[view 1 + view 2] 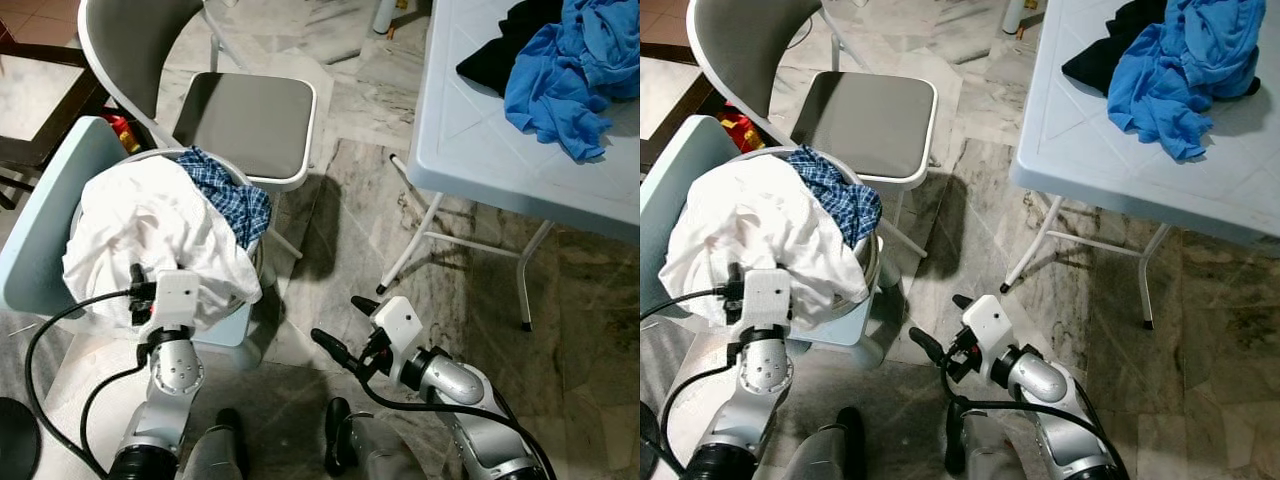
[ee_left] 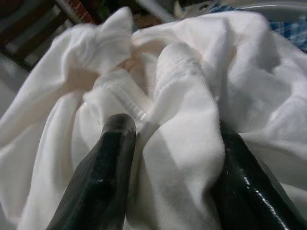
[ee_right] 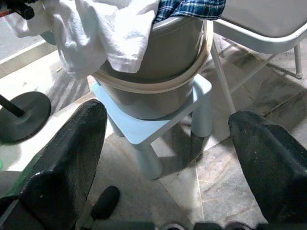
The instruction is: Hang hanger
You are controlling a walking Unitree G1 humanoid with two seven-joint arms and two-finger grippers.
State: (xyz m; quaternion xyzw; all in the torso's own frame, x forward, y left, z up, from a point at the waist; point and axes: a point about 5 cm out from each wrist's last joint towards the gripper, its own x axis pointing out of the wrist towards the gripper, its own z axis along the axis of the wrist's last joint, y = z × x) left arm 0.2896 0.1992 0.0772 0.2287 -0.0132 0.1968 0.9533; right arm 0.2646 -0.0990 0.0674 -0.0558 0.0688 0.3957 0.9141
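Left eye view: the left hand (image 1: 140,292) sits buried in the white cloth (image 1: 140,225) heaped over the grey bucket (image 1: 256,262); a blue plaid cloth (image 1: 232,192) lies at the bucket's far rim. The right hand (image 1: 345,335) hovers over the marble floor (image 1: 340,170), its fingers spread wide on nothing.

Right eye view: a blue garment (image 1: 1185,60) and a black one (image 1: 1110,45) lie on the desk (image 1: 1120,150), well apart from both hands; a chair (image 1: 865,120) stands behind the bucket. No hanger can be made out anywhere.

Left wrist view: the fingers (image 2: 103,177) stand apart with a fold of white cloth between them, not visibly clamped. Likely risk: a lift drags the whole heap.

Right wrist view: the bucket rests on a small pale-blue stool (image 3: 158,124); a hard pull could tip it off.
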